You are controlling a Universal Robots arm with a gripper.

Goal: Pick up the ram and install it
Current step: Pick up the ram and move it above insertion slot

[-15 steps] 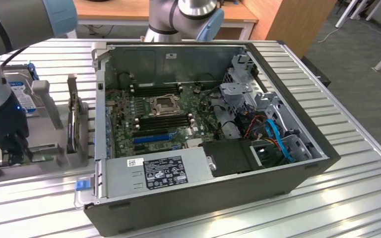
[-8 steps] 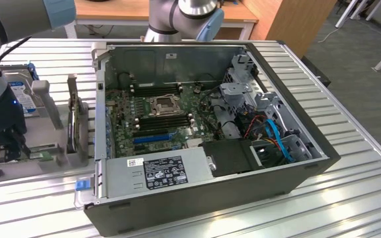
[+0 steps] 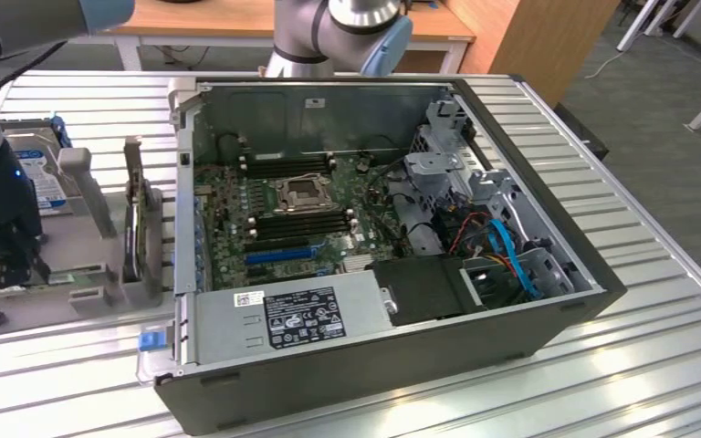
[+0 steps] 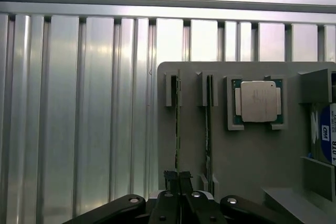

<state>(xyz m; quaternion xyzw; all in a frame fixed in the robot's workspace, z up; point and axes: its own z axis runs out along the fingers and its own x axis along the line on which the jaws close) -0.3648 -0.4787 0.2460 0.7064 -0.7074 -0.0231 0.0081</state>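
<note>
- The place looks like a robotics lab or workshop.
- A robot arm (image 3: 332, 27) stands at a slotted aluminium table (image 3: 679, 356).
- An open computer case (image 3: 363, 392) lies on the table with its motherboard (image 3: 363, 178) bare, beside a grey parts holder (image 4: 247, 156).
- A wooden desk (image 3: 204, 18) and grey carpet (image 3: 655, 91) lie behind.

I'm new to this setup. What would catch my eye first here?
The open computer case, its motherboard bare, sits mid-table in the exterior view. At that view's left, the gripper is pinched shut on a ram stick just above a grey tray; a silver processor lies on the same tray.
</note>
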